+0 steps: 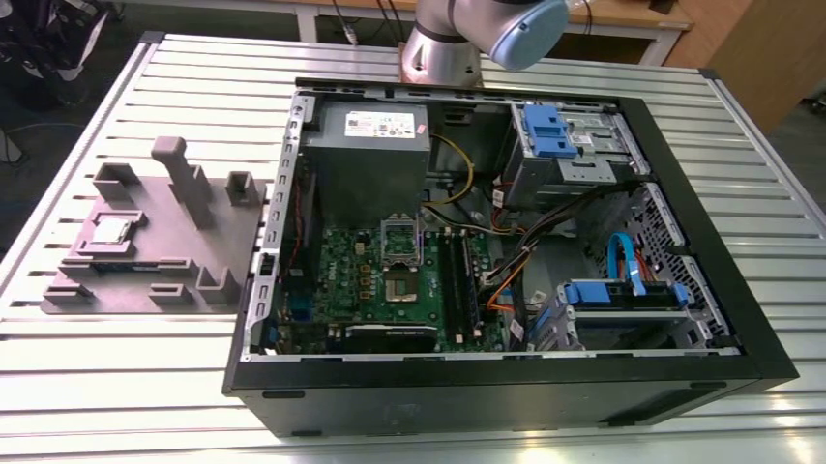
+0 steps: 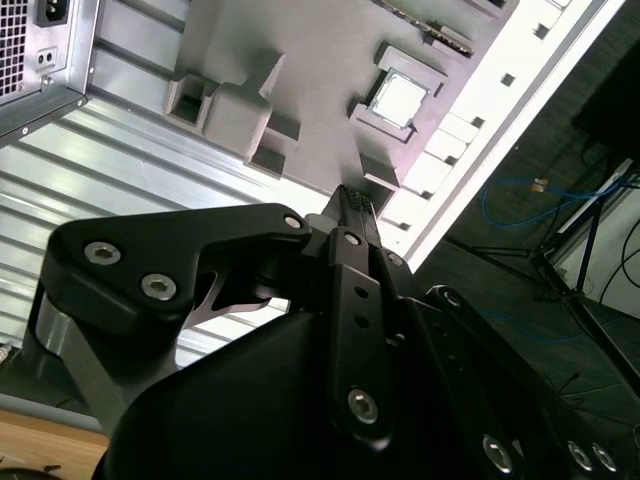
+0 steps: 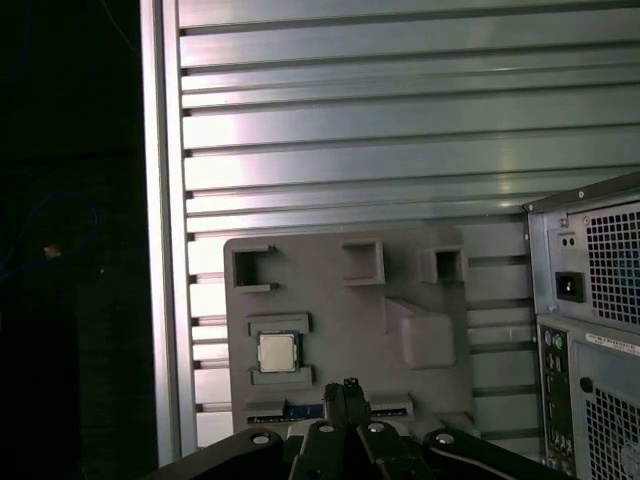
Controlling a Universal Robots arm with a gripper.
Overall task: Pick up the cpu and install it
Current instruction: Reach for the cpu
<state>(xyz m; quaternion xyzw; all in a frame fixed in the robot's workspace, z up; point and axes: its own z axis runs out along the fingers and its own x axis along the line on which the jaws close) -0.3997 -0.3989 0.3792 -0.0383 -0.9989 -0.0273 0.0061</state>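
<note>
The cpu [image 1: 114, 230] is a small silver square lying flat in a recess of the grey holder block [image 1: 193, 253], on the exterior view's left, beside the open computer case [image 1: 722, 290]. Both wrist views show the cpu [image 3: 278, 352] [image 2: 397, 98] from high above, still seated in its recess. My gripper [image 3: 348, 388] [image 2: 355, 200] hovers well above the holder block, a little to one side of the cpu. Its black fingertips are pressed together and hold nothing. The dark socket [image 1: 400, 288] sits on the green motherboard inside the case.
The holder block has several upright posts [image 1: 172, 164] around the cpu's recess. Inside the case are a power supply [image 1: 368, 130], cables [image 1: 516, 261], blue drive brackets [image 1: 548, 130] and memory sticks [image 1: 455, 280]. The arm's base [image 1: 446, 48] stands behind the case on the slatted metal table [image 1: 130, 387].
</note>
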